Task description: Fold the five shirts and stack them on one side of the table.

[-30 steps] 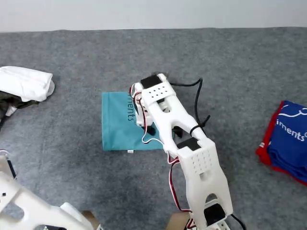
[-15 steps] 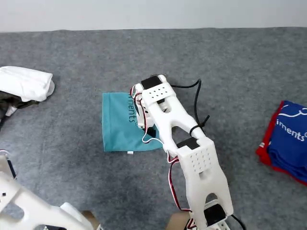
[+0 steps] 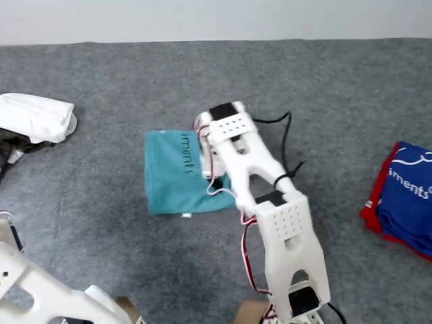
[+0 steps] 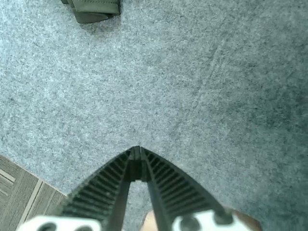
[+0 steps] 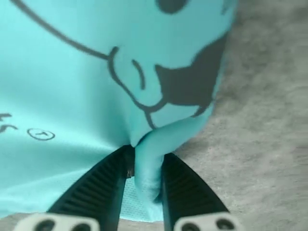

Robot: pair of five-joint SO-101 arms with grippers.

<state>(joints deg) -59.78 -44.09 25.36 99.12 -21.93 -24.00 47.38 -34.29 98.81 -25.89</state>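
A folded teal shirt (image 3: 174, 177) lies on the grey felt in the middle of the table. My right gripper (image 5: 144, 166) is shut on a pinched fold at the teal shirt's (image 5: 86, 82) right edge; in the high view the right arm (image 3: 237, 154) covers that edge. A folded blue shirt on a red one (image 3: 403, 197) makes a stack at the table's right side. A white shirt (image 3: 35, 116) lies bunched at the far left over a dark olive garment (image 3: 19, 144). My left gripper (image 4: 139, 156) is shut above bare felt with nothing in it.
The left arm's white base (image 3: 40, 290) sits at the lower left corner. The olive garment (image 4: 94, 8) lies farther off from the left gripper. The table's edge and wood floor (image 4: 19, 192) show in the left wrist view. Bare felt lies between the teal shirt and the stack.
The right gripper has closed on the teal shirt's right edge, pinching it into a fold. The left arm has stayed still.
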